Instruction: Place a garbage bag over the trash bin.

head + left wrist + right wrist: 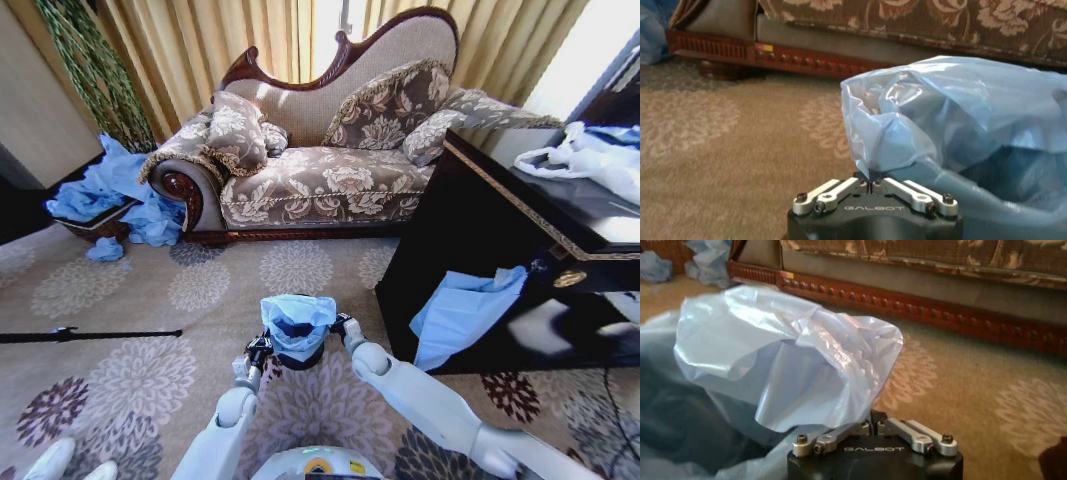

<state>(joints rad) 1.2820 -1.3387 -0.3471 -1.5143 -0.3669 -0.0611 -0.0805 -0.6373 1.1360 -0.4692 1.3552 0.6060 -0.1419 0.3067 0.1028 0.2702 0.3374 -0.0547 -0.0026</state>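
Head view, lower centre: trash bin (297, 352), small round black cylinder, stands on the patterned carpet (150, 300) w/ the garbage bag (297, 318) draped over its top. Bag is thin, light-blue, semi-see-through, wrinkly; dark bin shows through the film. My left gripper (258, 350) sits at the bin's left edge, my right gripper (343, 326) at its right edge; bin lies between them.

Left wrist view: my left gripper (869, 183) has its jaws pinched together on a fold of bag (953, 120) film, fingertips meeting at the bag's lower corner. Right wrist view: my right gripper (871, 426) likewise clamped on the bag (787, 365) edge, film bunching up above the fingertips.

Open room: bare carpet to left and ahead of bin, up to the sofa (330, 150) across upper centre. Sofa is floral fabric w/ carved dark-wood frame, cushions on the seat. Right of frame is tighter: a dark glossy table (520, 210) w/ gold trim stands near my right arm; a flat light-blue sheet (465, 310) hangs down its front, white plastic bags (590, 160) lie on top.

Upper left: wicker basket (95, 228) beside the sofa arm holds a heap of blue bags (110, 190), some spilling onto carpet. A thin black rod (90, 335) lies on the floor at left, well apart from the bin.
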